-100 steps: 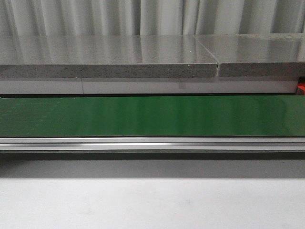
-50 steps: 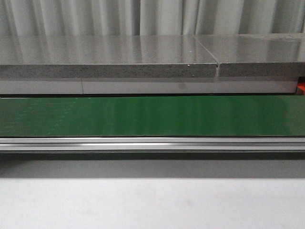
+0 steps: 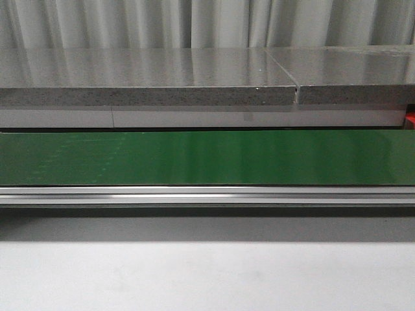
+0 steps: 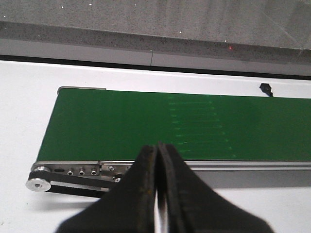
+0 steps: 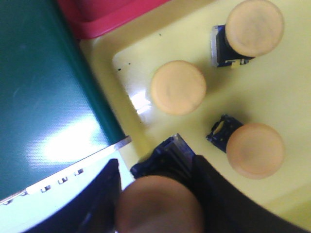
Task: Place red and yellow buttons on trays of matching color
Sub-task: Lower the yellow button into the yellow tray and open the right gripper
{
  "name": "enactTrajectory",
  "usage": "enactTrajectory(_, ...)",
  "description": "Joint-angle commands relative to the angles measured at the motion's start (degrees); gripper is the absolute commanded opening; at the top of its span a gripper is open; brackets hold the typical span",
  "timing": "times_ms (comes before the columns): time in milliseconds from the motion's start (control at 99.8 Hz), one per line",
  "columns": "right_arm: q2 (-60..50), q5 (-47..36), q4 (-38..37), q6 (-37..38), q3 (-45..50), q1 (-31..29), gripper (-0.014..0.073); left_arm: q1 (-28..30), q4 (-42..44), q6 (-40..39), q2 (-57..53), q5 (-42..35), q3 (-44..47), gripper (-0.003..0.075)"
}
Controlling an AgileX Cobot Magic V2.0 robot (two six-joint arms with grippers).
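Nothing changes on the green belt (image 3: 207,157); the right gripper (image 5: 155,194) jaws grip a yellow button (image 5: 160,204) over the yellow tray (image 5: 291,97), near release, while the left gripper (image 4: 158,194) jaws are closed on nothing.

a lab or factory test cell: a green conveyor belt (image 3: 207,157) on an aluminium rail (image 3: 207,195), a white surface (image 3: 207,275), grey curtains (image 3: 194,23) behind.

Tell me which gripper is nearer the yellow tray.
Right. The right gripper hangs directly over the yellow tray, holding a yellow button above it. The left gripper is shut and empty at the green conveyor belt, with no tray in its view.
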Motion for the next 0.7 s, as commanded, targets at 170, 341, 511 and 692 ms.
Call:
enactTrajectory(170,-1.46,-5.19,-2.54,2.17,-0.33,-0.36,0.0127,-0.48,-0.52,-0.03,0.69,-4.16,-1.54,-0.0019)
enactTrajectory(341,1.30,-5.19,-2.54,2.17,-0.33,-0.36,0.0127,-0.48,-0.52,-0.03,0.69,-4.16,-1.54,-0.0019)
enactTrajectory(511,3.18,-5.86,-2.54,2.17,-0.33,-0.36,0.0127,-0.48,-0.52,-0.03,0.69,-4.16,-1.54,-0.0019)
enactTrajectory(692,4.49,-6.13,-2.54,2.17,-0.33,-0.36,0.0127,-0.48,-0.52,-0.03,0.69,-4.16,-1.54,-0.0019)
